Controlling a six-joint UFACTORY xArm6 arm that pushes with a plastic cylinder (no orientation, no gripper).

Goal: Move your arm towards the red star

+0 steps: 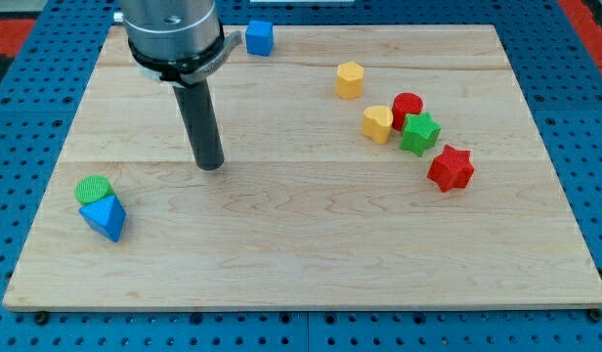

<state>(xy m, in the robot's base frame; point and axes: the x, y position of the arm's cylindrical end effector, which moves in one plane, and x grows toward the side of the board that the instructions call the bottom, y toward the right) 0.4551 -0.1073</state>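
Note:
The red star point(451, 168) lies on the wooden board at the view's right, just below and right of a green star point(419, 133). My tip point(211, 164) rests on the board left of centre, far to the left of the red star. The dark rod rises from it to the arm's grey body at the view's top.
A red cylinder point(408, 107), a yellow heart point(377, 123) and a yellow hexagon point(349, 79) cluster above the red star. A blue cube point(259, 37) sits at the top edge. A green cylinder point(94, 190) and a blue triangle point(105, 217) sit at the lower left.

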